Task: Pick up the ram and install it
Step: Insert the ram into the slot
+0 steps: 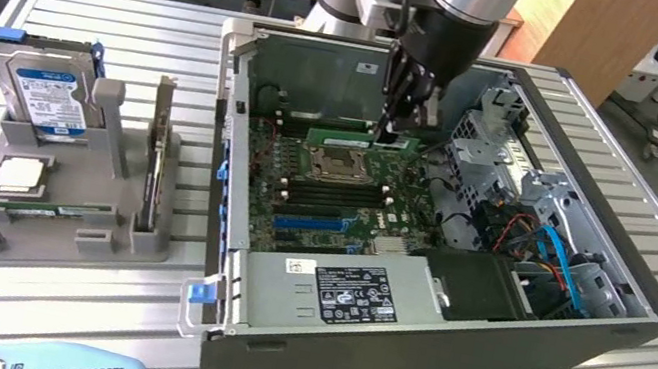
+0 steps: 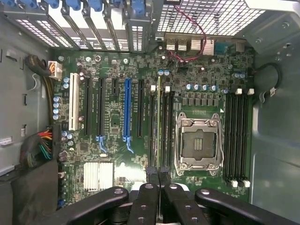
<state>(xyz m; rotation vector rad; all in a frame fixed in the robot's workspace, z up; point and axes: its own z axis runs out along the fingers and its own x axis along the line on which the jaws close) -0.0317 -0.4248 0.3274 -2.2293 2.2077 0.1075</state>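
Right now my pincer (image 2: 158, 183) is drawn in narrow and pinched on the ram (image 2: 159, 122), gripping the stick by its end. I'm reaching down inside the open computer case (image 1: 408, 351), toward its back wall. From my wrist I see the green stick edge-on, running along the bank of black memory slots (image 2: 168, 126) just beside the empty processor socket (image 2: 198, 140) on the motherboard (image 2: 112, 140). Whether its lower edge already sits in a slot or hangs just above one, I cannot tell.

My worry is alignment. The slots lie close together, so a slight sideways offset could land the stick on the ridge between two of them. If I pressed then, I'd flex the board or chip the contacts. I also hold it only at one end, so it could tilt and go in crooked, one end down and the other riding high. A twin stick (image 1: 43, 210) lies in the grey holder (image 1: 62, 244) on the table, well apart from the case.
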